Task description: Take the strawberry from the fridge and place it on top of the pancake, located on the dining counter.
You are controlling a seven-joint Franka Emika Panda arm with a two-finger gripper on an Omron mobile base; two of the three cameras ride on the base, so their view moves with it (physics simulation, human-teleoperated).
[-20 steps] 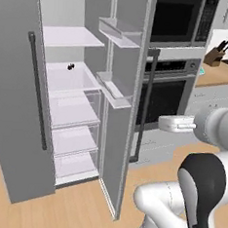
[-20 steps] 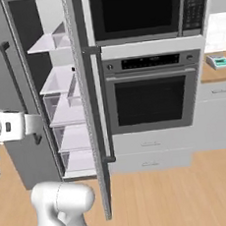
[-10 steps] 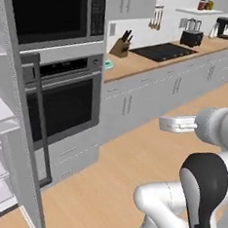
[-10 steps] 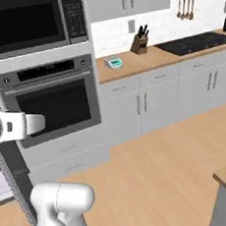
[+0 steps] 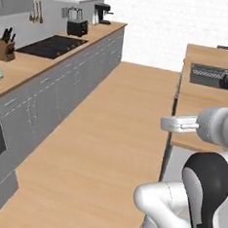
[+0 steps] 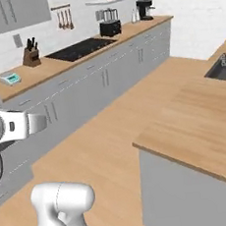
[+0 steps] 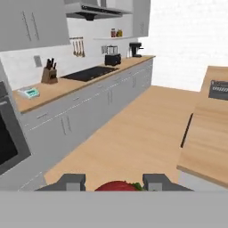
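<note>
Between the two small dark finger tips of the gripper [image 7: 115, 182], at the bottom of the hand view, sits the strawberry [image 7: 118, 186], a round red lump with a bit of green on one side. The gripper is squeezed onto it, one tip on each side. Only the top of the berry shows; the rest is hidden behind the grey body of the gripper. On the right is the dining counter [image 7: 213, 133], a flat top of smooth light wood with a pale grey base under it. A dark sink [image 5: 210, 75] with a bent tap is set into its far end, and part of it is cut off in the hand view. Along the left wall runs a long counter [image 6: 75, 62] with a wood top and plain grey cabinet doors with thin handles. A flat black cooktop [image 6: 80, 49] lies in it. Near the cooktop stand a wooden knife block [image 6: 30, 55], a boxy dark toaster [image 6: 110, 27] and a black coffee machine [image 6: 144, 9]. A small blue-green kitchen scale lies on the counter too. The floor [image 5: 98, 144] is smooth light wood.
</note>
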